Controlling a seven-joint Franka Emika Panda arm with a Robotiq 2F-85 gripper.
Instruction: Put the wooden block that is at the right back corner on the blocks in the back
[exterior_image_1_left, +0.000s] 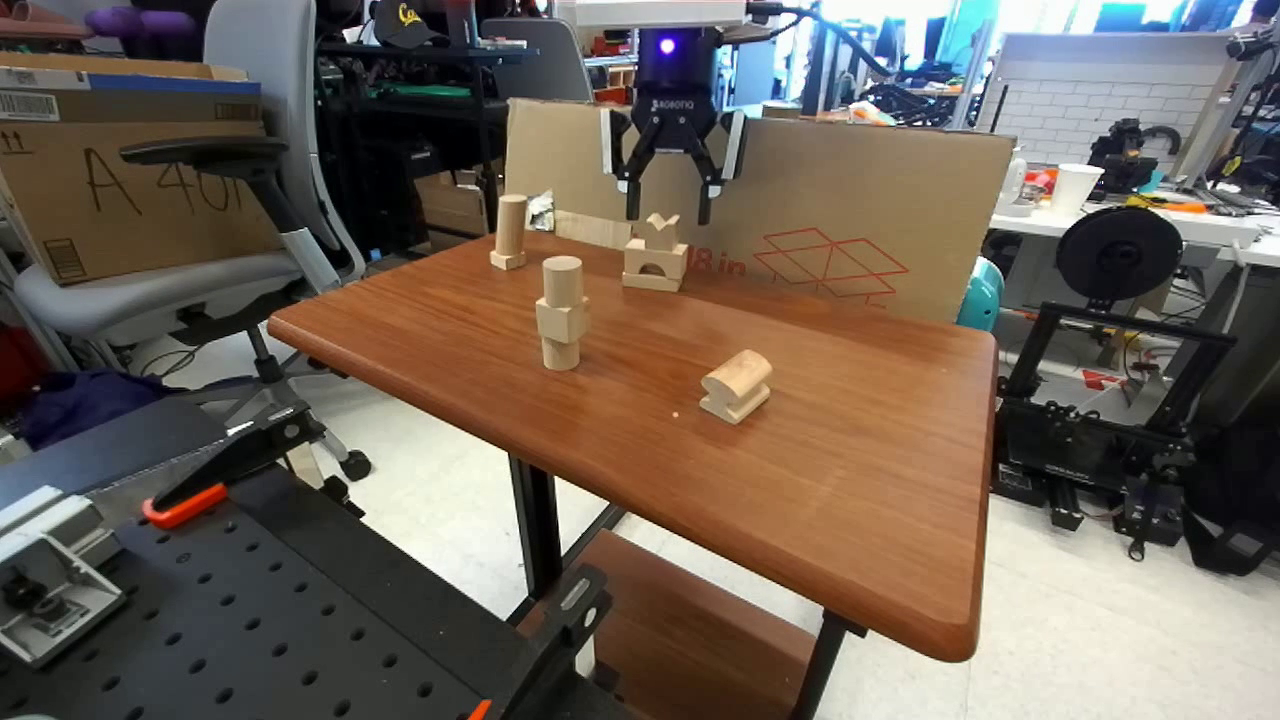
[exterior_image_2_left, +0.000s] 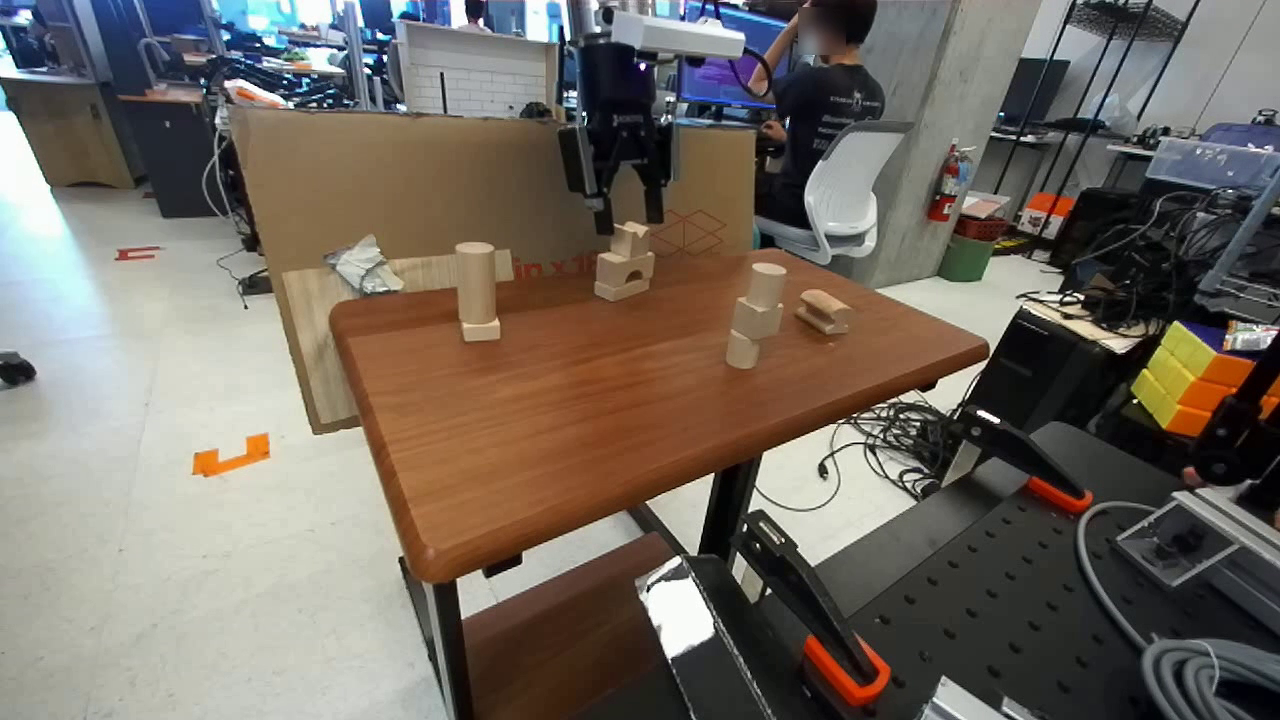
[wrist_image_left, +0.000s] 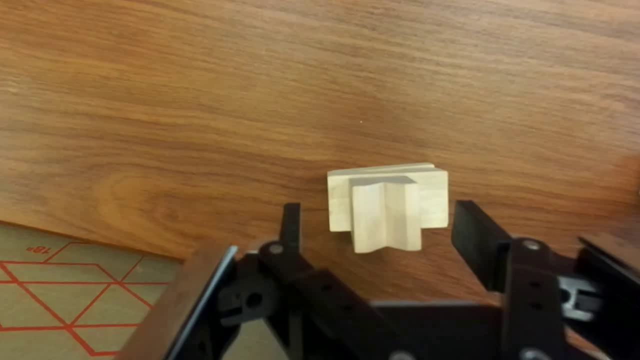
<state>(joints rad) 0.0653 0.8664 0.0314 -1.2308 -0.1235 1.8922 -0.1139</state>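
Note:
The wooden block (exterior_image_1_left: 660, 234), small and pale with a notched top, rests on the blocks in the back (exterior_image_1_left: 676, 258). It also shows on top in an exterior view (exterior_image_2_left: 630, 240) and in the wrist view (wrist_image_left: 385, 215). The blocks in the back are a low pale group with an arch-shaped block over a flat one; they also show in an exterior view (exterior_image_2_left: 613, 268) and in the wrist view (wrist_image_left: 436, 197). My gripper (exterior_image_1_left: 668, 207) is open and empty, above the wooden block and apart from it. In the wrist view its fingers (wrist_image_left: 380, 225) stand wide on both sides of it.
A tall cylinder on a flat base (exterior_image_1_left: 510, 225) stands near the back edge. A cylinder-cube-cylinder stack (exterior_image_1_left: 563, 316) stands near the middle of the table (exterior_image_1_left: 850, 470). An oblong rounded block (exterior_image_1_left: 738, 380) lies on the table. A cardboard sheet (exterior_image_1_left: 850, 190) stands upright behind the back edge.

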